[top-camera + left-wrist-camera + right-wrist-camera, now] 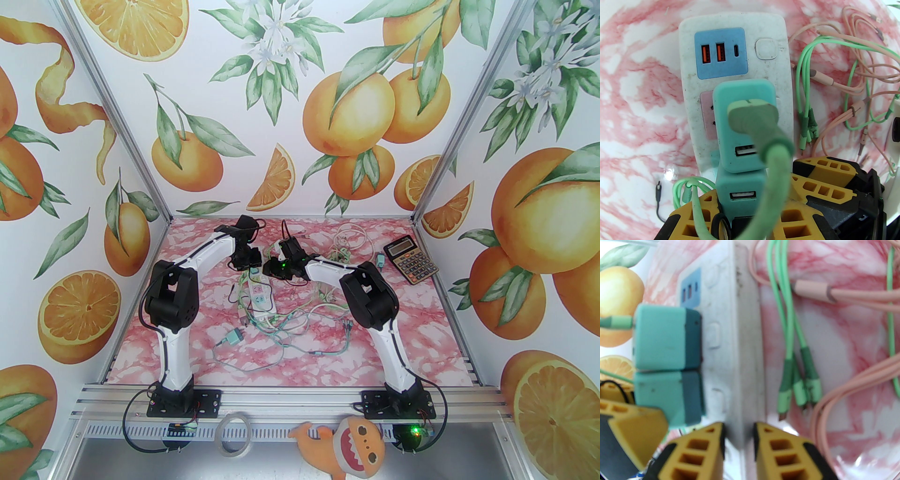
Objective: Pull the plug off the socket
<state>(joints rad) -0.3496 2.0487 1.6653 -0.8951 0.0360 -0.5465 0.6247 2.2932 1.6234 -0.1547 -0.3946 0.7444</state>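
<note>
1. We see the white socket strip (260, 294) lying flat near the middle of the pink marbled surface (328, 370), with loose green and pink cables (300, 318) tangled around it.
2. Two teal plugs sit side by side in the strip's face, touching each other.
3. The left hand (745, 204) is closed narrow on the held teal plug (740, 185), with one yellow finger on each side of it. This plug is seated against the strip.
4. The second teal plug (724, 140) sits just beyond it, and a thick green cable (773, 178) runs out of its top face.
5. The right hand (739, 429) is clamped narrow on the strip's long side edge, with a finger on either side of the white wall.
6. Past the plugs, the strip has a blue panel (720, 52) with two orange ports.
7. A spare teal plug (233, 336) lies towards the near edge of the surface, well apart from the strip.
8. A calculator (411, 258) rests by the far right corner.
</note>
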